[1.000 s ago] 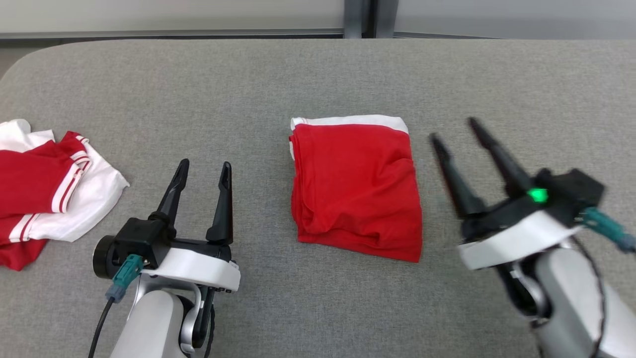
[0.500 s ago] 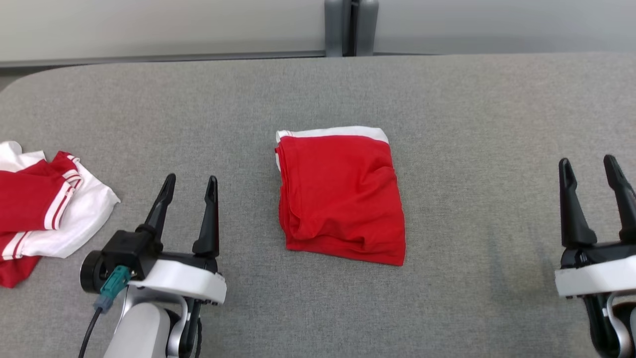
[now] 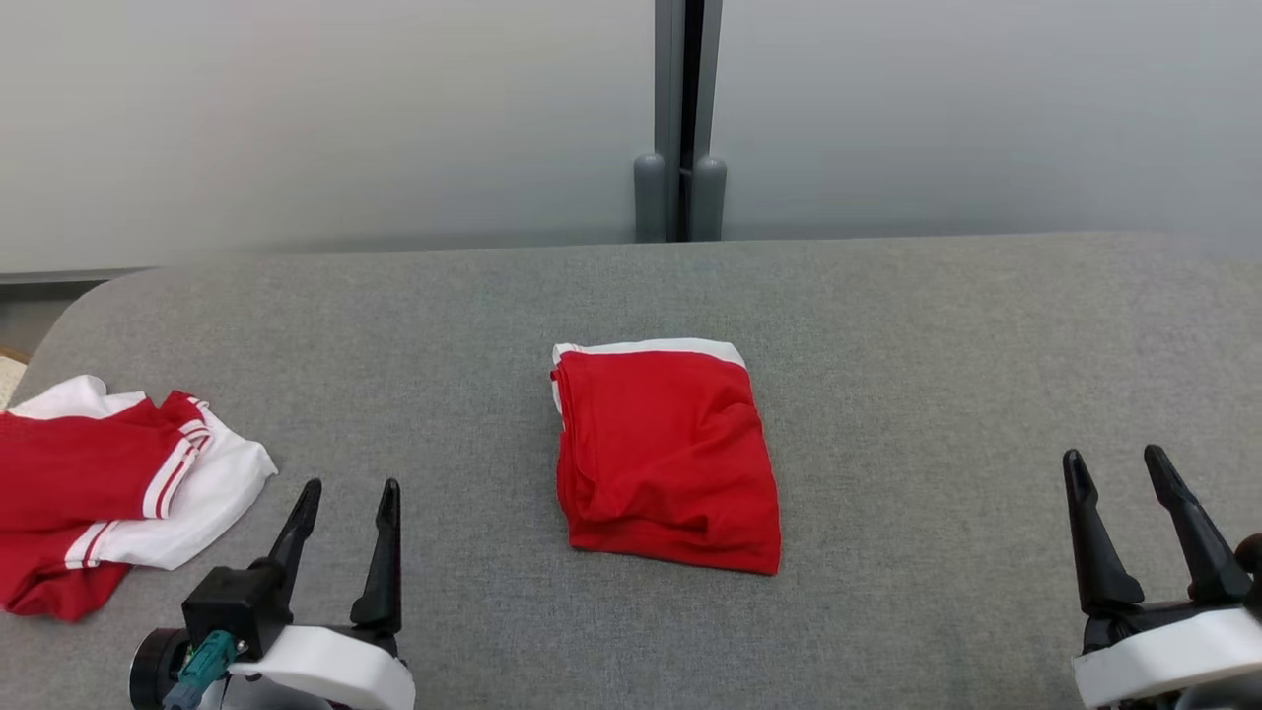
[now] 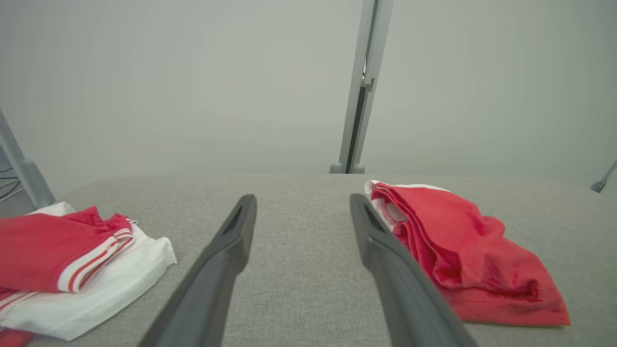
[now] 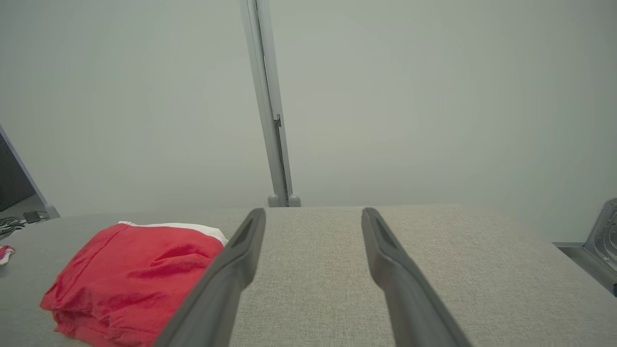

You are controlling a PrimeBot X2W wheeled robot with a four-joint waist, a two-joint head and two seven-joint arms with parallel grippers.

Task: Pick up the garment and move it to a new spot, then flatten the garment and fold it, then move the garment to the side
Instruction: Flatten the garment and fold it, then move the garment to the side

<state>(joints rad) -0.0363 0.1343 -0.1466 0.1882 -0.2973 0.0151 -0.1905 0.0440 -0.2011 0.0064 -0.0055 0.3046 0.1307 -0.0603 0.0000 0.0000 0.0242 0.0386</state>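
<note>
A grey fabric-covered table [image 3: 937, 394] spans the head view from side to side, its far left corner rounded. Behind its far edge stand pale wall panels [image 3: 296, 118], split by a slim grey post [image 3: 680, 118] that meets the table about halfway along that edge.

At the table's left edge lies a loose heap of clothes [image 3: 108, 483], red and white with striped trim, spread and rumpled, running out of view past the edge of the picture.

The garment [image 3: 666, 454] sits near the middle of the table, well apart from the heap. It is folded into a rough rectangle, red on top, with a white band showing along its far side and soft creases near its front edge. Nothing touches it.

The left gripper [image 3: 352, 488] hangs over the near edge of the table, between the heap and the garment, closer to the heap. Its two dark fingers are spread apart and hold nothing; in the left wrist view bare grey cloth shows between them.

The right gripper [image 3: 1113, 456] is near the table's near right corner, well to the right of the garment. Its jaws also stand wide apart and empty, with bare table between them.
</note>
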